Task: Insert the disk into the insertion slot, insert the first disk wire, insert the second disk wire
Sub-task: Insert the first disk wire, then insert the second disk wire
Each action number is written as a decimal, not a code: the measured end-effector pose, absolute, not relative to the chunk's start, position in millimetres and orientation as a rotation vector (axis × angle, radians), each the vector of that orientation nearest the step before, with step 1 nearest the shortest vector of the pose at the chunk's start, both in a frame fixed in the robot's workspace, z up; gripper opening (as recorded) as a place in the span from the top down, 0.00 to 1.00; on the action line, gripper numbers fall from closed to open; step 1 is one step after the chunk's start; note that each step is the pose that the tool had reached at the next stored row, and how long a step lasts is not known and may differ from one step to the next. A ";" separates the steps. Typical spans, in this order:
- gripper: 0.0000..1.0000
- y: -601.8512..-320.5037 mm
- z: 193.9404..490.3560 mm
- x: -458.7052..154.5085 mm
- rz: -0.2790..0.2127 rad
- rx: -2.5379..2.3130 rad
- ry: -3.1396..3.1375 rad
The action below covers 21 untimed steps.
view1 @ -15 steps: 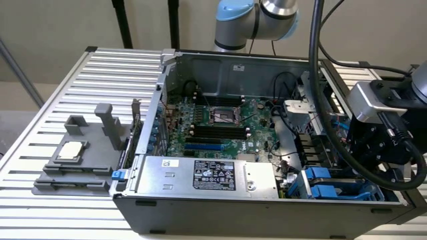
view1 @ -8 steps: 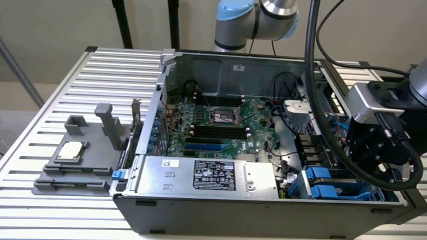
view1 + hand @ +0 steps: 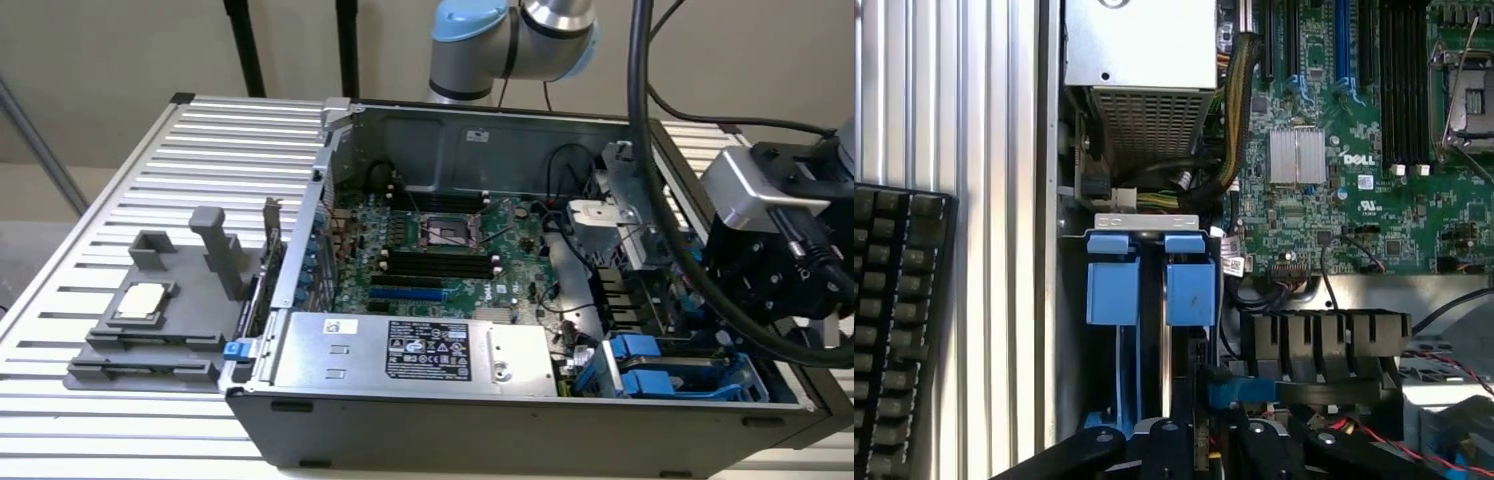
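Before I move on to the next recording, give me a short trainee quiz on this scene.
1. True or false: the computer case lies open, with the motherboard showing.
2. The grey fixture stands: A) inside the case; B) on the table, at the exterior view's left of the case; C) on a shelf.
3. How many blue carriers sit side by side in the drive cage?
Key: 1 true; 2 B; 3 two.
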<state>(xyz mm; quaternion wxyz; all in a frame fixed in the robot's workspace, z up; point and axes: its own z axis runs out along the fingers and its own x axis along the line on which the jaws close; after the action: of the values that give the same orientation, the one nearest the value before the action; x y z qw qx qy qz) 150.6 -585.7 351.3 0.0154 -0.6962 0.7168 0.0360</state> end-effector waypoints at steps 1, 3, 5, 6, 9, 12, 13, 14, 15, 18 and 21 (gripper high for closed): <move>0.75 -586.1 354.3 149.9 0.112 -2.166 2.230; 0.75 -587.2 356.7 146.1 0.112 -2.166 2.230; 0.75 -588.9 357.4 139.7 0.112 -2.166 2.230; 0.75 -589.3 357.4 138.0 0.112 -2.166 2.230; 0.75 -589.3 357.6 138.0 0.112 -2.166 2.230; 0.75 -589.4 357.6 138.0 0.112 -2.166 2.230; 0.75 -589.4 357.5 138.0 0.112 -2.166 2.230; 0.75 -589.3 357.6 138.0 0.112 -2.166 2.230; 0.75 -589.4 357.6 138.0 0.112 -2.166 2.230; 0.75 -589.4 357.6 138.0 0.112 -2.166 2.230; 0.75 -589.4 357.5 138.0 0.112 -2.166 2.230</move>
<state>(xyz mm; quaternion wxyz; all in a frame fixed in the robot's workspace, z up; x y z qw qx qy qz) 138.0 -589.4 357.5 0.0154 -0.6962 0.7168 0.0359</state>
